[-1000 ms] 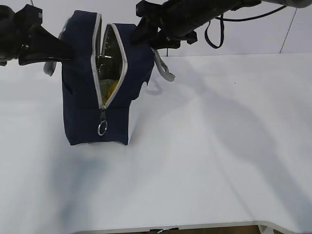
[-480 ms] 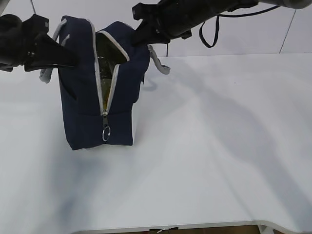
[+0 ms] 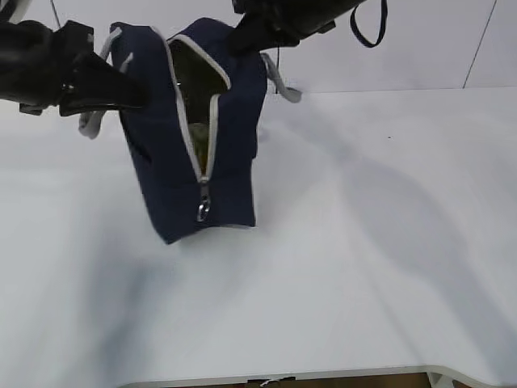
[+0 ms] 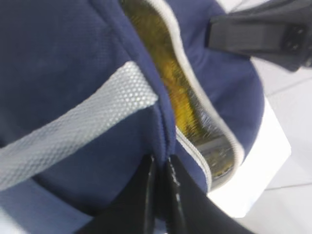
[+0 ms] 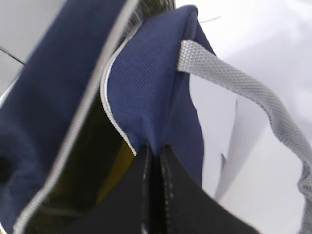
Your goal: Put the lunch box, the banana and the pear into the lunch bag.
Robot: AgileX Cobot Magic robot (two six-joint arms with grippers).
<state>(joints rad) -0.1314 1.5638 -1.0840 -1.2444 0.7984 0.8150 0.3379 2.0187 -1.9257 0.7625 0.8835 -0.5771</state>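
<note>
The exterior cam looked down at a slant across the table (image 3: 363, 267). Both wrist cams sat super close to the bag (image 3: 194, 137), looking along their own fingers; all three shared its open zipper.

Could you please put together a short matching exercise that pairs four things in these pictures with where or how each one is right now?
Things:
1. left hand
2. right hand
3. ring pull
4. lunch bag

States:
A. hangs at the lower end of the zipper
B. shut on the bag's fabric beside a grey handle, on the left in the exterior view
C. tilted, its top gaping open
D. shut on the open bag's rim, on the right in the exterior view

Pairs: 1-B, 2-D, 3-A, 4-C
</note>
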